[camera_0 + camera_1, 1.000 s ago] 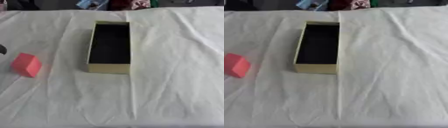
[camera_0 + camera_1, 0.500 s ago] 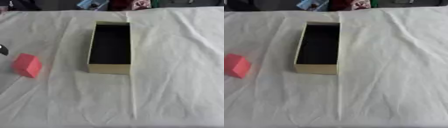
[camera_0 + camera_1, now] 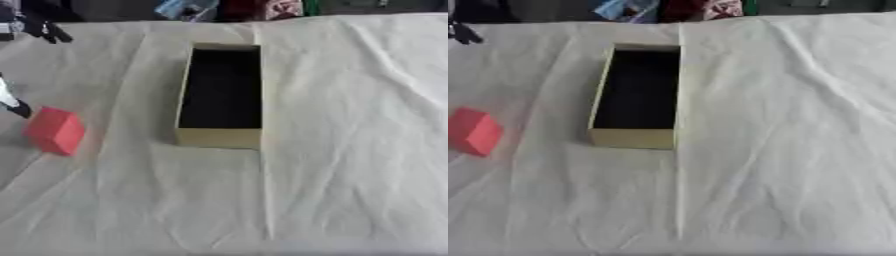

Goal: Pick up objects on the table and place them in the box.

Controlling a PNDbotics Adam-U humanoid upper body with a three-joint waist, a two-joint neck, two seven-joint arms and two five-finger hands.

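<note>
Resting on the white cloth (image 3: 350,150) at far left, a red block (image 3: 54,130) sits well apart from the open cardboard box (image 3: 219,137). It looks light, rigid; grasp opposite flat faces. Left hand's (image 3: 10,102) fingers are spread open.

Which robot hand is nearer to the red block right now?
Left. The left robot hand shows as fingers at the upper left and a tip at the left edge, just beside the red block. The right robot hand appears in neither view.
</note>
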